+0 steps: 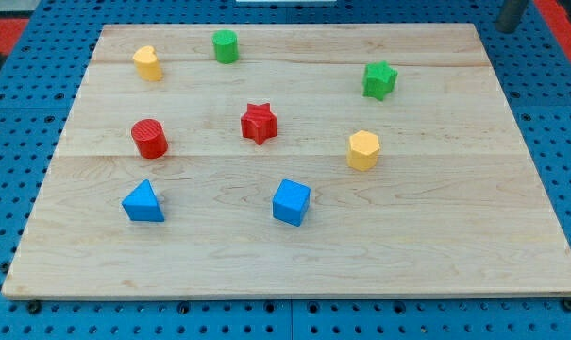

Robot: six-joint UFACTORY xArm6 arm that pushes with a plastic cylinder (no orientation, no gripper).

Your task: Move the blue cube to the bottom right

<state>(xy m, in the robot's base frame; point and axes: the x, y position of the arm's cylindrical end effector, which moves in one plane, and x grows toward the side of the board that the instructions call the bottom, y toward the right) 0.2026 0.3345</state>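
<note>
The blue cube (291, 202) sits on the wooden board (455, 255), a little below centre, resting flat with one corner turned toward the view's bottom. It stands apart from everything: the red star (259, 123) lies above it toward the view's top, the yellow hexagonal block (363, 150) up and to the view's right, and the blue triangular block (142, 202) well off to the view's left. My tip itself shows as the rounded lower end of a dark cylindrical piece (511, 14) at the view's top right corner, beyond the board's edge, and I take that for part of the rod. The rig carries no jaws, so there is nothing to report as parted or closed. I judge the cube to be light, rigid plastic that will slide readily on the smooth wood and turn if struck off-centre. There is nothing to grasp; contact should be made on its upper-left face, squarely through the middle, pushing toward the bottom right corner. The path that way appears unobstructed. The task is not yet begun.
</note>
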